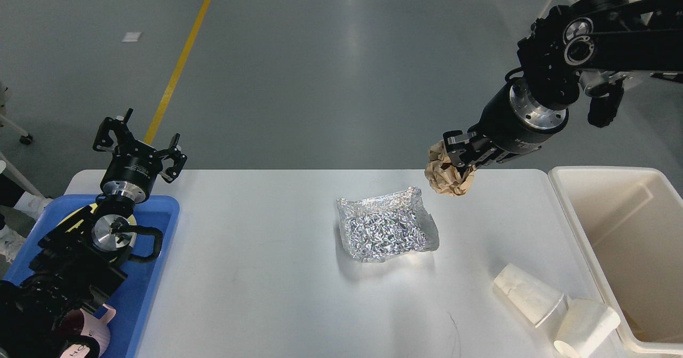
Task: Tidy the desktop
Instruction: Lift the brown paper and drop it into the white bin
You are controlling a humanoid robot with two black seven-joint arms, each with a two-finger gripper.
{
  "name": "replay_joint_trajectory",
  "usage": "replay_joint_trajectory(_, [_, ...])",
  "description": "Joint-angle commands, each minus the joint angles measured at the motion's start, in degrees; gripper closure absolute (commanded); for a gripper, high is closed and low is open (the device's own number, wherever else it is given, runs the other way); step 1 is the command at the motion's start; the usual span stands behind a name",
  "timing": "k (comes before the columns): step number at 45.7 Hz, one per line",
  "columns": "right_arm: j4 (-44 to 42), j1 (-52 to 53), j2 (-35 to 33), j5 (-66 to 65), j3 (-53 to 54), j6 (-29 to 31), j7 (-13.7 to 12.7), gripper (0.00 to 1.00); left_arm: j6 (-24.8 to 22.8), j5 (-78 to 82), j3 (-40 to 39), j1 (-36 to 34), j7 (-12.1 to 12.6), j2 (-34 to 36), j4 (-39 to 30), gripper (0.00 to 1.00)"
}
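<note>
The white worktop [267, 272] fills the lower view, its long axis running left to right. The foil sheet [385, 230] lies near its middle. Up and right of the foil, the right hand [460, 161] pinches a crumpled brown paper ball [448, 175] in the air. Far left of the foil, the left hand [140, 145] is spread above the blue tray [155, 272].

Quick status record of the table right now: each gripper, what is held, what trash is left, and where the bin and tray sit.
left gripper: open, empty, above the blue tray
right gripper: shut on crumpled brown paper, raised over the far edge of the desktop
left on desktop: foil sheet, two paper cups lying near the right edge
cream bin: at the desktop's right end
</note>
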Motion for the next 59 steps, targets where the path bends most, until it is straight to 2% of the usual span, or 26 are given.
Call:
replay_joint_trajectory(1, [2.2,5.26,2.55,4.74,-3.17,-0.07,-0.38,1.0,0.0,0.08,0.0,0.01,0.01,0.0,0.0,0.0])
replay_joint_trajectory(8, [1.68,4.65,2.82,4.4,-7.91,-2.44,-0.29,1.0,0.0,-0.01,0.0,0.01,0.01,0.0,0.0,0.0])
replay_joint_trajectory(15, [-2.71,-2.55,0.54,4.04,-19.25,-9.46,-0.12,1.0,0.0,0.08,0.0,0.01,0.01,0.0,0.0,0.01])
replay_joint_trajectory(21, [-11.49,-14.58,-5.61,4.04,-22.78,-15.09,-0.12,1.0,0.0,0.08,0.0,0.01,0.01,0.0,0.0,0.0])
replay_joint_trajectory(26, [-23.0,-27.49,-10.63,4.13,-22.43,-18.43,-0.12,1.0,0.0,0.08,0.0,0.01,0.01,0.0,0.0,0.01])
replay_joint_trajectory(33, [-37.68,-45.69,-11.6,4.74,-17.69,-25.9,-0.12,1.0,0.0,-0.01,0.0,0.01,0.01,0.0,0.0,0.0])
replay_joint_trajectory(39, [-55.07,-62.39,-9.76,5.01,-8.91,-32.06,-0.12,1.0,0.0,-0.01,0.0,0.01,0.01,0.0,0.0,0.0])
replay_joint_trajectory(47, [-76.18,-79.45,-1.59,5.01,7.35,-33.12,0.06,1.0,0.0,-0.01,0.0,0.01,0.01,0.0,0.0,0.0])
replay_joint_trajectory(51, [-81.46,-82.63,1.76,5.1,10.35,-34.43,0.32,1.0,0.0,-0.01,0.0,0.01,0.01,0.0,0.0,0.01])
replay_joint_trajectory(56, [-81.65,-83.6,3.34,5.1,10.45,-38.12,0.32,1.0,0.0,0.08,0.0,0.01,0.01,0.0,0.0,0.0])
replay_joint_trajectory(57, [-81.65,-83.77,3.52,5.1,10.53,-38.39,0.41,0.74,0.0,-0.01,0.0,0.01,0.01,0.0,0.0,0.0])
replay_joint_trajectory(58, [-81.56,-83.86,3.78,5.1,10.53,-38.65,0.41,0.13,0.0,0.08,0.0,0.01,0.01,0.0,0.0,0.0])
replay_joint_trajectory(59, [-81.56,-83.86,3.96,5.1,10.53,-38.57,0.41,0.0,0.0,-0.01,0.0,0.01,0.01,0.0,0.0,0.0])
